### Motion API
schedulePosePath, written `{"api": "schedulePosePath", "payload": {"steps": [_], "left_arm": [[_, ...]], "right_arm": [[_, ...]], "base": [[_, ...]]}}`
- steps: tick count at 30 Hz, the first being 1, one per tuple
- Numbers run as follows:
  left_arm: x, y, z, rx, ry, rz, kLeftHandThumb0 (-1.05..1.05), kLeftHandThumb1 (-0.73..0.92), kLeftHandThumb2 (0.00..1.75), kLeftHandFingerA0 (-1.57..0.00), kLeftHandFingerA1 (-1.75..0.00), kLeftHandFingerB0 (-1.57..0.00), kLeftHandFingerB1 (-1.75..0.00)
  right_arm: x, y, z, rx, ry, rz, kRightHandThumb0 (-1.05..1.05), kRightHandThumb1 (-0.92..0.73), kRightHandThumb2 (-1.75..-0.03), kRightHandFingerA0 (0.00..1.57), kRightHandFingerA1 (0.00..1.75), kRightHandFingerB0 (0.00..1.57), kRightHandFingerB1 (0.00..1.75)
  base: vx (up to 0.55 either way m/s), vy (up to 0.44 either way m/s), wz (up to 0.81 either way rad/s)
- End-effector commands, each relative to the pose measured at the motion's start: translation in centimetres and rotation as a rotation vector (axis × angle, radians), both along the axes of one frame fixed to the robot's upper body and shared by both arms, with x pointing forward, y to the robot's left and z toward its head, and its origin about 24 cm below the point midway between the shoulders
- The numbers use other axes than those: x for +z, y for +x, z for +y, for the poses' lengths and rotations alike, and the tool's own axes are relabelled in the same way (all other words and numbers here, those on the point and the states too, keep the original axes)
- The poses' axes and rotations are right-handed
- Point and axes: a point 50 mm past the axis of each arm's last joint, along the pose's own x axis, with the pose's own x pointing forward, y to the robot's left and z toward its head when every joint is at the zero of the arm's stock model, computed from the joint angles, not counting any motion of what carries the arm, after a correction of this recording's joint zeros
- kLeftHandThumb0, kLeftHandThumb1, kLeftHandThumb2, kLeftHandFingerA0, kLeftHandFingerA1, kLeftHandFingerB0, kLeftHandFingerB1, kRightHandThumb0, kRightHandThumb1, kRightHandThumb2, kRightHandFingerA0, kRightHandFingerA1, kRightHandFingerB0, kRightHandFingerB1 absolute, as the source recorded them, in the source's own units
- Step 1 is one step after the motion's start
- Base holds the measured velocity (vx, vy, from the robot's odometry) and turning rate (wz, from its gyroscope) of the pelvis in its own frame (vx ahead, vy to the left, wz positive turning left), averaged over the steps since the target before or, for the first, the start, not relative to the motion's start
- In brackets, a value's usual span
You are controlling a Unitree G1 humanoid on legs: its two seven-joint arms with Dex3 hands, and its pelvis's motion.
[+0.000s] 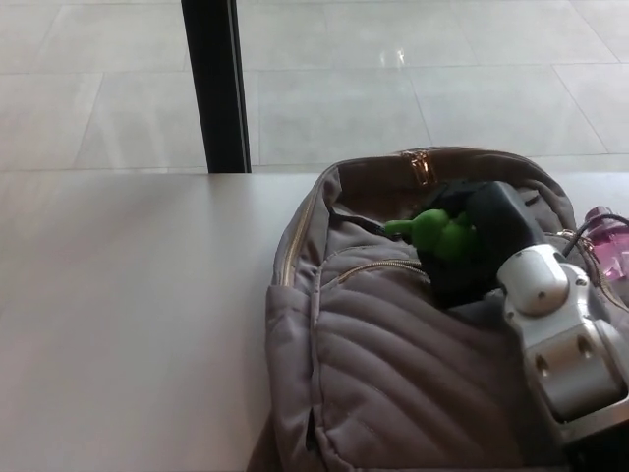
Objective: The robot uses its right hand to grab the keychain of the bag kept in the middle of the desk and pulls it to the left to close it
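— Which step are we on?
— The pull, we judge: our right robot hand [503,228] clasps the green keychain [437,234] at the bag's [393,374] middle, up off the tabletop [128,315].
— Next?
— We draw it left, steadily.

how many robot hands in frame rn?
1. The right hand is over the top of the bag, right of centre, shut on the green keychain. The left hand is not in view.

Bag [393,364] btm cut off at edge; right hand [491,236] covers pt of keychain [437,234]; pink item [611,246] mostly hidden.
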Motion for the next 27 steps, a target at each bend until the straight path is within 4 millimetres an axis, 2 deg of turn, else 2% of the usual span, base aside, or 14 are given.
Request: {"api": "schedulePosePath", "payload": {"steps": [1, 6, 7, 9, 10, 17, 19, 20, 21, 22, 23, 25, 26, 27], "left_arm": [[0.2, 0.0, 0.2, -0.011, 0.024, 0.000, -1.05, 0.91, 0.90, -0.75, -1.10, -0.59, -1.08], [0.2, 0.0, 0.2, -0.005, 0.017, -0.001, -1.05, 0.90, 0.89, -0.77, -1.09, -0.60, -1.07], [0.2, 0.0, 0.2, -0.005, 0.016, -0.003, -1.05, 0.69, 1.32, -0.77, -1.13, -0.59, -1.10], [0.2, 0.0, 0.3, -0.006, 0.020, -0.003, -1.05, 0.69, 1.32, -0.77, -1.13, -0.59, -1.10], [0.3, -0.1, 0.3, -0.011, 0.026, -0.002, -1.05, 0.92, 0.90, -0.78, -1.08, -0.60, -1.08], [0.3, -0.2, 0.3, -0.033, 0.047, 0.013, -1.05, 0.92, 0.90, -0.77, -1.08, -0.60, -1.08], [0.3, -0.2, 0.3, -0.032, 0.045, 0.012, -1.05, 0.92, 0.90, -0.78, -1.08, -0.60, -1.07], [0.3, -0.2, 0.3, -0.034, 0.048, 0.012, -1.05, 0.70, 1.35, -0.74, -1.13, -0.56, -1.12], [0.4, -0.2, 0.3, -0.036, 0.051, 0.013, -1.05, 0.92, 0.91, -0.77, -1.10, -0.59, -1.10], [0.4, -0.2, 0.3, -0.035, 0.052, 0.012, -1.05, 0.71, 1.34, -0.77, -1.12, -0.58, -1.12], [0.4, -0.2, 0.2, -0.033, 0.054, 0.012, -1.05, 0.71, 1.34, -0.77, -1.12, -0.58, -1.12], [0.4, 0.2, 0.2, -0.038, 0.055, 0.011, -1.05, 0.71, 1.34, -0.79, -1.11, -0.61, -1.09], [0.4, 0.2, 0.2, -0.038, 0.055, 0.011, -1.05, 0.71, 1.34, -0.79, -1.11, -0.61, -1.09], [0.3, 0.2, 0.2, -0.034, 0.055, 0.011, -1.05, 0.92, 0.91, -0.83, -1.06, -0.66, -1.06]], "right_arm": [[-2.8, -1.3, 2.7, 0.079, 0.018, 0.119, -0.41, -0.42, -1.18, 0.93, 1.75, 0.61, 1.65], [-2.9, -1.3, 3.6, 0.084, 0.012, 0.107, -0.35, -0.40, -1.26, 0.95, 1.75, 0.69, 1.75], [-2.6, -1.1, 3.8, 0.071, 0.015, 0.107, -0.33, -0.48, -1.22, 0.95, 1.75, 0.70, 1.74], [-2.4, -0.9, 3.9, 0.067, 0.021, 0.110, -0.34, -0.47, -1.22, 0.96, 1.75, 0.72, 1.73], [-2.3, -0.8, 4.0, 0.065, 0.021, 0.110, -0.34, -0.51, -1.16, 0.94, 1.75, 0.66, 1.74], [0.1, 0.5, 5.0, 0.048, -0.017, 0.072, -0.36, -0.65, -0.98, 0.83, 1.75, 0.59, 1.53], [0.4, 0.7, 5.3, 0.054, -0.015, 0.058, -0.34, -0.60, -1.05, 0.82, 1.75, 0.61, 1.56], [0.6, 0.7, 5.5, 0.055, -0.002, 0.059, -0.32, -0.57, -1.08, 0.82, 1.75, 0.63, 1.52], [0.9, 0.9, 6.0, 0.054, 0.001, 0.061, -0.33, -0.68, -0.90, 0.77, 1.75, 0.57, 1.08], [1.1, 1.1, 6.3, 0.054, -0.024, 0.064, -0.34, -0.74, -0.79, 0.76, 1.75, 0.58, 0.79], [1.3, 1.2, 6.5, 0.063, -0.026, 0.066, -0.34, -0.74, -0.79, 0.76, 1.75, 0.58, 0.79], [2.0, 1.5, 7.6, 0.075, -0.024, 0.042, -0.31, -0.69, -0.83, 0.86, 1.75, 0.65, 1.41], [2.0, 1.5, 7.6, 0.074, -0.024, 0.043, -0.31, -0.69, -0.83, 0.86, 1.75, 0.65, 1.41], [2.0, 1.6, 7.8, 0.080, -0.024, 0.039, -0.29, -0.68, -0.86, 0.86, 1.75, 0.71, 1.50]], "base": [[0.00, 0.000, 0.00], [0.00, 0.000, 0.00], [0.00, 0.000, 0.00], [0.00, 0.000, 0.00], [0.00, 0.000, 0.00], [0.00, 0.000, 0.00], [0.00, 0.000, 0.00], [0.00, 0.000, 0.00], [0.00, 0.000, 0.00], [0.00, 0.000, 0.00], [0.00, 0.000, 0.00], [0.00, 0.000, 0.00], [0.00, 0.000, 0.00], [0.00, 0.000, 0.00]]}}
